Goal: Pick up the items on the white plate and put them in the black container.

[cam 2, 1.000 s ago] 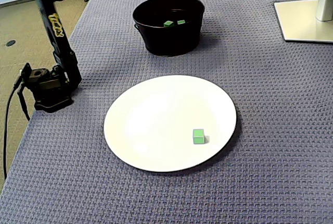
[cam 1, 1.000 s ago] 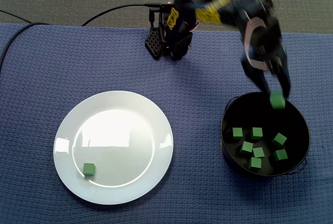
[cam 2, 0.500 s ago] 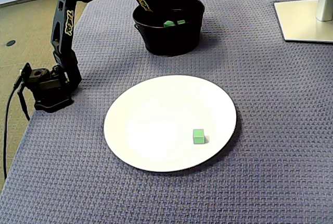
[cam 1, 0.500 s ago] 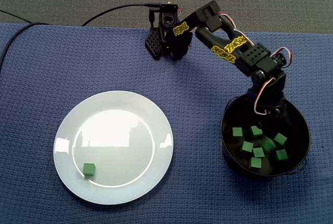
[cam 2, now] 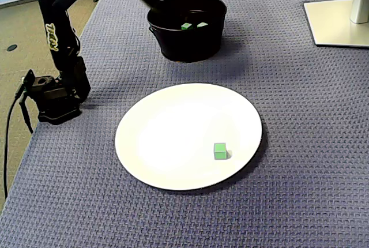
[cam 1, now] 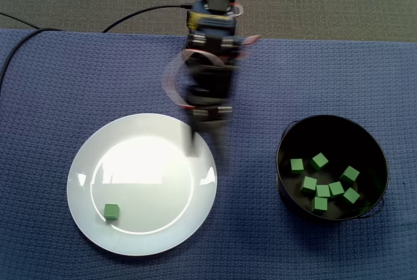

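Nearly done: eight cubes [cam 1: 322, 191] lie in the container [cam 1: 332, 130]; one cube [cam 1: 111, 211] is left, near the plate's [cam 1: 163, 215] edge away from the container; the tool [cam 1: 204, 144] hangs blurred above the plate's opposite edge; it is open and empty.

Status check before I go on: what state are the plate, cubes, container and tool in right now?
white plate: holds one cube, rest bare.
green cube: flat on plate, untouched.
black container: upright, open.
cubes in container: eight, loose on the bottom.
tool: motion-blurred over plate's upper edge; open.
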Controlling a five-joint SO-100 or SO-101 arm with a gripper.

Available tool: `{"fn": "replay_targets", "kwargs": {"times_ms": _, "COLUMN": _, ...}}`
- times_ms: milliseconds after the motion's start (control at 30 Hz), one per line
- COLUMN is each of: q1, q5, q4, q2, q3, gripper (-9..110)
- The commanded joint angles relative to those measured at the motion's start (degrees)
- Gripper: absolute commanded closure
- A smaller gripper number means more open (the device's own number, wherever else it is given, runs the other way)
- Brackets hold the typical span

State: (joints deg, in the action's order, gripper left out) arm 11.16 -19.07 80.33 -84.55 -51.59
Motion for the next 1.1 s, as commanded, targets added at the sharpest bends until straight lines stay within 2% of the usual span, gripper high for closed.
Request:
{"fn": "replay_targets", "kwargs": {"times_ms": 0, "q1": 12.4, "q5": 1.2, "q4": 1.1, "q2": 6.7, "q3": 8.9, "gripper": 52}}
{"fn": "replay_targets", "kwargs": {"times_ms": 233, "q1": 21.1, "q5": -5.3, "q4": 0.4, "q2": 26.4, "q3": 18.5, "gripper": 55}}
{"fn": "replay_targets", "kwargs": {"times_ms": 533, "q1": 25.2, "q5": -10.8, "q4": -2.1, "q2": 43.0, "q3": 26.5, "gripper": 59}}
{"fn": "replay_targets", "kwargs": {"times_ms": 1067, "q1": 21.4, "q5": -11.8, "q4": -4.7, "q2": 49.3, "q3": 26.5, "gripper": 62}}
